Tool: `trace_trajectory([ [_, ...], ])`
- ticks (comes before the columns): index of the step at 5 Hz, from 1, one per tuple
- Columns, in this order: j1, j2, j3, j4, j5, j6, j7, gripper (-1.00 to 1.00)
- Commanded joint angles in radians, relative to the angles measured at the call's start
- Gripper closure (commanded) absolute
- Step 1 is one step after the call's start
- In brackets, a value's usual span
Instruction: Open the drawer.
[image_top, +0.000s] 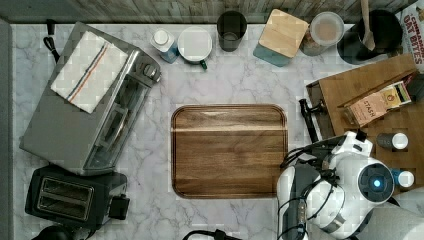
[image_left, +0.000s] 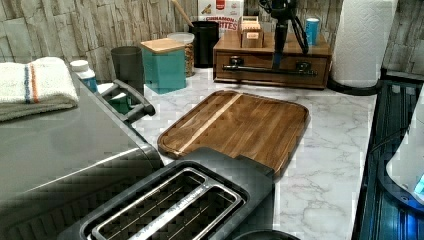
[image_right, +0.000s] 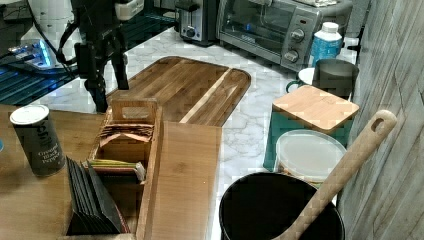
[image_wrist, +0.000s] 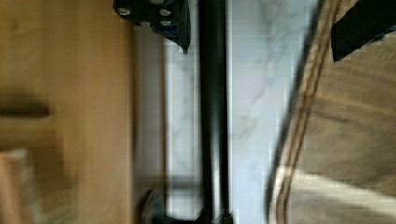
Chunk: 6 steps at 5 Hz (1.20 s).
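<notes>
The black bar handle runs closest to the wrist camera, between two spread fingers, one on each side and neither touching it. The gripper stands open and empty over the drawer front, at the far end of the table in the left view. Closing squarely on the bar, apparently near mid-length, then pulling straight toward the wooden tray should keep the drawer from jamming.

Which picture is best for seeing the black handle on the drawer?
The left view: the handle runs whole across the front of the drawer, with the gripper at it. The wrist view shows a close, blurry stretch. The top view shows a short slanted piece.
</notes>
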Motion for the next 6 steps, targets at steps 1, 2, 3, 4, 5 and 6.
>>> trace_trajectory([
  [1, -0.011, 0.022, -0.015, 0.084, 0.165, 0.023, -0.174, -1.00],
  [2, -0.007, 0.032, -0.008, 0.057, 0.205, 0.055, -0.176, -1.00],
  [3, 0.001, 0.043, 0.001, 0.022, 0.222, 0.099, -0.150, -1.00],
  [4, 0.008, 0.040, 0.011, -0.032, 0.238, 0.165, -0.147, -1.00],
  [5, 0.021, 0.051, 0.010, -0.070, 0.192, 0.250, -0.133, -1.00],
  [6, 0.016, 0.076, 0.025, -0.075, 0.255, 0.261, -0.201, -1.00],
])
